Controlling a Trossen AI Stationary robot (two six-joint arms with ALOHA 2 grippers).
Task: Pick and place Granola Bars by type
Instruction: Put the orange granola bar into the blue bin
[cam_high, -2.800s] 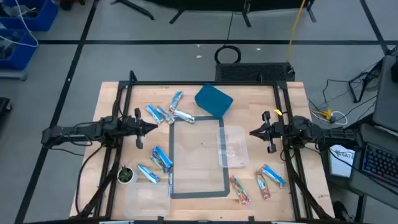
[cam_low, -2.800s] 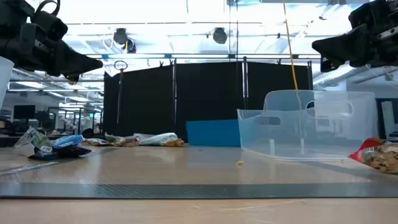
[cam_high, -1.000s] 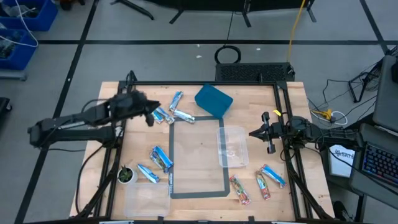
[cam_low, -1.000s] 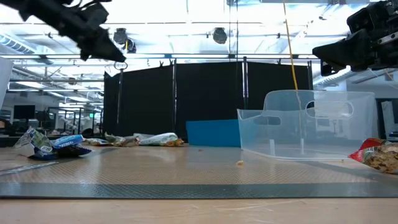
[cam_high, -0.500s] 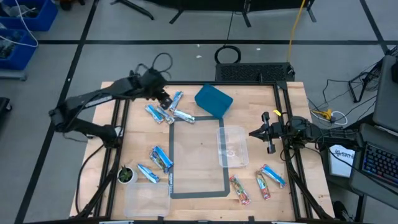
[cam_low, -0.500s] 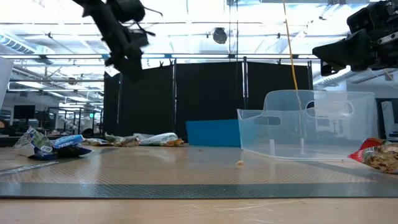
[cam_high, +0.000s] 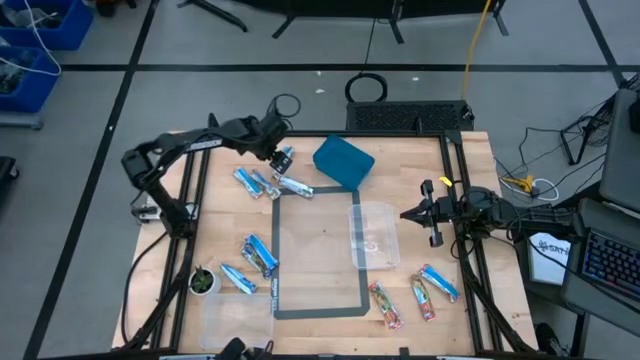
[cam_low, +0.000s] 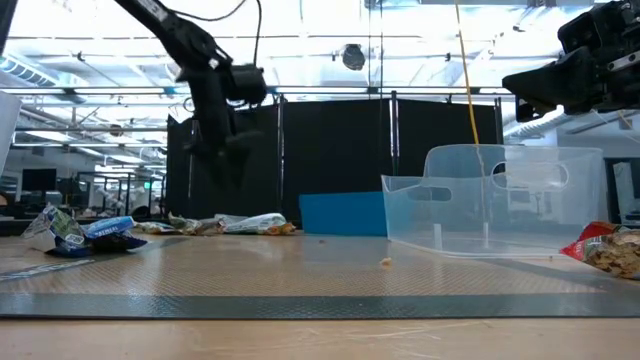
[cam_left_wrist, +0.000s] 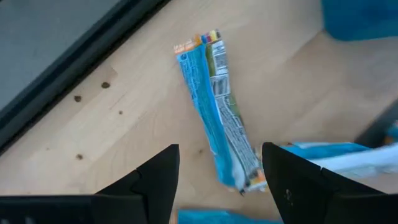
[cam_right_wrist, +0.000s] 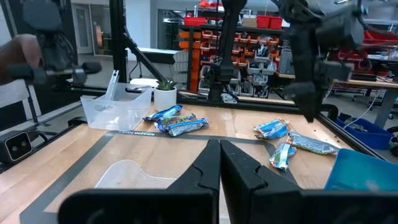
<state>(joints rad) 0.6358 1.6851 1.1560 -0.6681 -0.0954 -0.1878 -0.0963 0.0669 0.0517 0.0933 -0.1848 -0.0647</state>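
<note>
Blue-wrapped granola bars lie flat on the table in a far-left cluster (cam_high: 268, 182), with three more at near left (cam_high: 258, 255). Red-patterned bars (cam_high: 385, 303) and one blue bar (cam_high: 438, 282) lie at near right. My left gripper (cam_high: 278, 152) hangs open, pointing down, above the far-left cluster. In its wrist view one blue bar (cam_left_wrist: 217, 118) lies below, between and ahead of the two fingers (cam_left_wrist: 217, 180), untouched. My right gripper (cam_high: 405, 213) waits at the right side, shut and holding nothing (cam_right_wrist: 219, 163).
A clear bin (cam_high: 372, 235) stands right of centre, and another clear bin (cam_high: 235, 320) at the near left. A blue bin stands at the far centre beside the cluster. A small green-topped pot (cam_high: 203, 282) stands near left. Grey tape (cam_high: 318, 312) outlines a rectangle mid-table.
My left arm has swung from the table's left side toward the far edge and rightward. Its gripper has tipped to point down and has come down over the far-left cluster of blue bars. No bar has moved.
</note>
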